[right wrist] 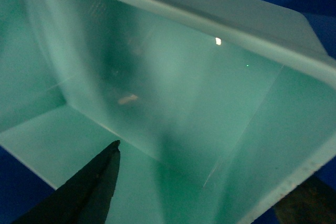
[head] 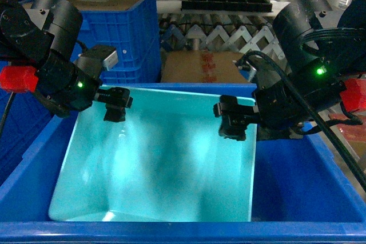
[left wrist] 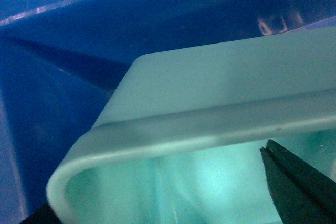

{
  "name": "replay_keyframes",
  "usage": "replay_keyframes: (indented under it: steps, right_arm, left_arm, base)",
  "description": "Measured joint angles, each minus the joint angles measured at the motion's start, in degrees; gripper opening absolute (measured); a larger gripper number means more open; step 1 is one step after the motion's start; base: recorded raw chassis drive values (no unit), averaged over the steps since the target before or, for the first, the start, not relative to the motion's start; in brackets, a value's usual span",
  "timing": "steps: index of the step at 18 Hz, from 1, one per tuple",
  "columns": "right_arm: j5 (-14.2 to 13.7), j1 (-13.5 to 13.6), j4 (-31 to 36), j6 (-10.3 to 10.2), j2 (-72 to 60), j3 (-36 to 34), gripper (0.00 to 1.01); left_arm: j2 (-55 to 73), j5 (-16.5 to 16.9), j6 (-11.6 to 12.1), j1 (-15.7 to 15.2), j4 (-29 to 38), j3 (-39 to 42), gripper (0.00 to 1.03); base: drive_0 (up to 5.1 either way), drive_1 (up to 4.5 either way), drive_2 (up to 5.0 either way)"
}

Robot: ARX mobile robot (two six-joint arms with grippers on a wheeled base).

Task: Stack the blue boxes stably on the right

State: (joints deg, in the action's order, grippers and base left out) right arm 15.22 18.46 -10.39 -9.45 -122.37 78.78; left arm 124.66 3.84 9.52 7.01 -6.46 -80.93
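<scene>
My left gripper [head: 116, 104] and right gripper [head: 233, 119] are open at the smooth, taper-walled turquoise tub's [head: 166, 164] rolled rim inside the royal-blue crate [head: 303, 187].

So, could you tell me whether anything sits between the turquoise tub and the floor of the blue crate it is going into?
Nothing visible does. The smooth turquoise plastic tub already sits inside the large royal-blue plastic crate, with both pincers at its far rim; the crate floor under it is hidden.

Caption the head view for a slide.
Both tools, left and right, are open at the turquoise tub's far rim inside the royal-blue crate.
</scene>
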Motion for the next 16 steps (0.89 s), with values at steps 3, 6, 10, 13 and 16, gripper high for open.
replay_keyframes:
  steps: [3, 6, 10, 13, 16]
  right_arm:
    - [0.22, 0.57, -1.18, 0.17, 0.17, 0.42, 0.97]
    - [-5.60, -0.22, -8.87, 5.70, 0.17, 2.89, 0.98]
    - [-7.28, 0.09, -8.20, 6.12, 4.33, 2.01, 0.98]
    - [-8.85, 0.72, -7.72, 6.08, 7.87, 2.03, 0.98]
    - [-9.42, 1.44, -6.91, 5.51, 11.28, 2.05, 0.98]
  left_arm:
    - [0.00, 1.38, -0.04, 0.39, -1.01, 0.00, 0.98]
    - [-3.23, 4.33, -1.57, 0.50, -1.70, 1.46, 0.98]
    - [-8.81, 5.27, -3.54, 0.48, -1.33, 1.81, 0.98]
    - [-12.07, 5.86, -4.79, 0.37, -1.40, 1.81, 0.98]
    - [-14.51, 6.54, -6.29, 0.33, -1.11, 1.81, 0.98]
  base:
    - [0.0, 0.00, 0.0]
    - [0.0, 0.00, 0.0]
    - [0.0, 0.00, 0.0]
    - [0.0, 0.00, 0.0]
    - [0.0, 0.00, 0.0]
